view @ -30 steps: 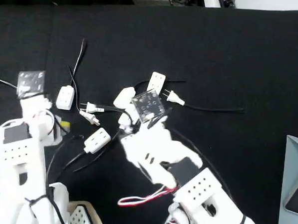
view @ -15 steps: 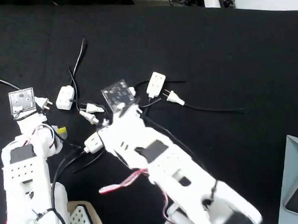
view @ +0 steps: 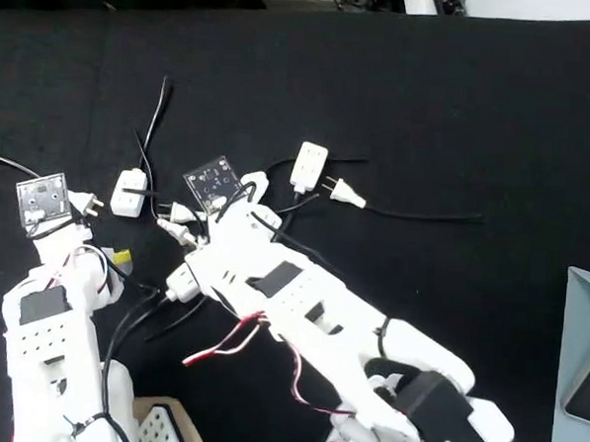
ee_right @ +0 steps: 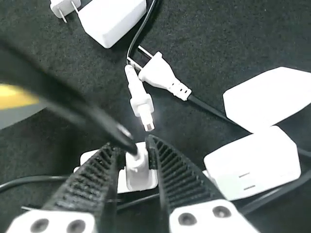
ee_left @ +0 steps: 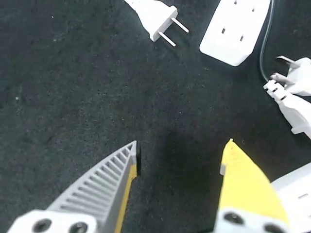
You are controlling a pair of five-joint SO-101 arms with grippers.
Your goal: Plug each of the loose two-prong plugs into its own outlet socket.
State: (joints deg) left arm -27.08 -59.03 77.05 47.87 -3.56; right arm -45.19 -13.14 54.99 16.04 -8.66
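My right gripper (ee_right: 132,145) is shut on a white two-prong plug (ee_right: 138,163) with a black cord. The plug rests against a white outlet block (ee_right: 146,182), and its prongs are hidden. In the high view the right arm (view: 282,285) lies across that outlet block (view: 180,282). Two loose plugs (ee_right: 160,75) (ee_right: 138,101) lie just beyond it. My left gripper (ee_left: 181,144) hangs open over bare cloth, holding nothing. A loose plug (ee_left: 156,19) and an outlet block (ee_left: 236,28) lie ahead of it. Another outlet (view: 309,165) and plug (view: 347,193) sit farther right.
Black cords (view: 152,124) trail across the black tablecloth (view: 429,109). Two more white blocks (ee_right: 268,97) (ee_right: 252,162) lie beside the right gripper, one with slots. The left gripper's yellow finger (ee_right: 14,94) is close by. A grey bin (view: 582,375) stands at the right edge.
The right arm has swung left and stretched out over the plugs down to the outlet block. The left arm drew back a little, then kept still.
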